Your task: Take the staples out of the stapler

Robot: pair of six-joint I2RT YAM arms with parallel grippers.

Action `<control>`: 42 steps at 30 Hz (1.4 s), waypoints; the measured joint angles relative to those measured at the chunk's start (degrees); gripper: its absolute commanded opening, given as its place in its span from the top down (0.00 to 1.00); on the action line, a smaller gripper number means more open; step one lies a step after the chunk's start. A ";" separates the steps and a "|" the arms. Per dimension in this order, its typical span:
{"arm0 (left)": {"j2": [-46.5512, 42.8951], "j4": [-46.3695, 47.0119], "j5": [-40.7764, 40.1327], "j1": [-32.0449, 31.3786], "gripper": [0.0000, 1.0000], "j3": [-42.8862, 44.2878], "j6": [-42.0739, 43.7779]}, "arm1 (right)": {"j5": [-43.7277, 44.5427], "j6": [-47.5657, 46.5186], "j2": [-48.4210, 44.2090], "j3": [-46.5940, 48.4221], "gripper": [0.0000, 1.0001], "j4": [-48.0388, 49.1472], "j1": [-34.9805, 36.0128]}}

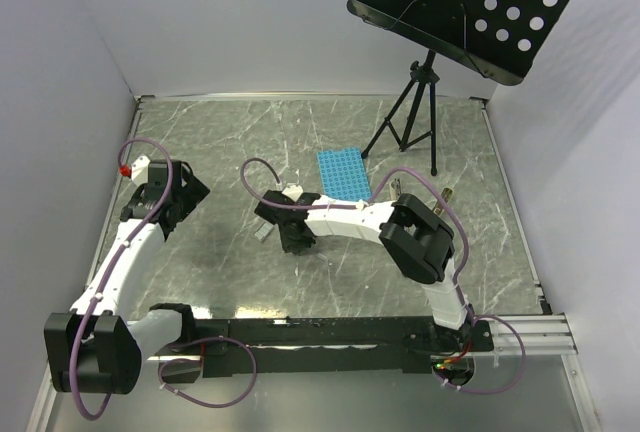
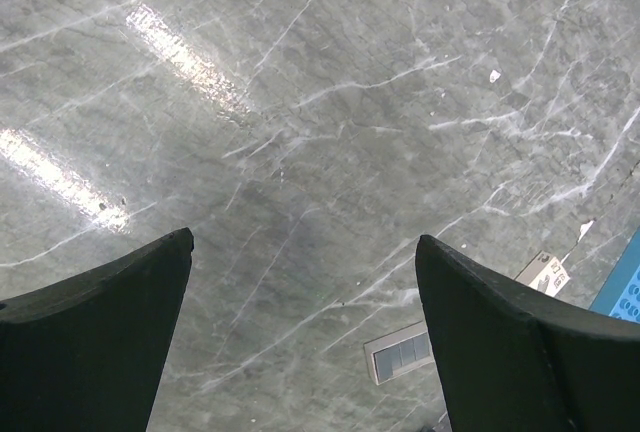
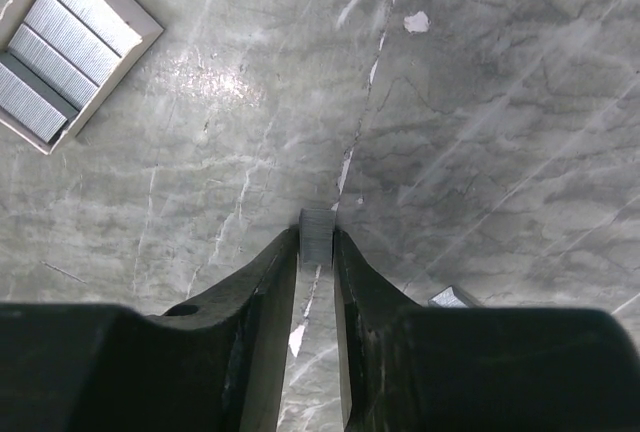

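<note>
A short grey strip of staples is pinched between the fingertips of my right gripper, low over the marble table. In the top view this gripper sits mid-table, just in front of the blue rack. An open tan box of staples lies up and to the left of it. My left gripper stands wide open over bare table, with nothing between its fingers; from above it is at the left side. The stapler is hidden in all views.
A black tripod with a perforated black board stands at the back right. The staple box and a corner of the blue rack show by the left gripper's right finger. A small grey piece lies beside the right finger.
</note>
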 measured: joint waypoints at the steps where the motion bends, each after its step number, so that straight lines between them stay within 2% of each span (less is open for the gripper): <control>1: -0.07 0.00 -0.02 0.00 0.03 0.00 0.00 | 0.00 -0.20 -0.02 -0.02 0.72 0.09 0.00; 9: -0.13 -0.15 -0.57 -0.07 0.03 0.00 0.00 | -0.24 -4.48 -0.81 -1.42 0.76 2.38 0.00; 23: -3.04 -1.29 -1.36 -0.07 0.02 -0.02 0.74 | -2.16 -14.10 -1.07 -1.88 0.76 6.19 -0.50; 34: -18.18 -1.01 -3.13 -0.09 0.02 -1.97 3.13 | -7.15 -24.59 -1.07 -0.35 0.76 11.67 -2.71; 42: -27.39 1.14 -3.21 -0.11 0.01 -3.78 6.36 | -11.47 -31.04 -1.01 5.86 0.76 13.16 -3.04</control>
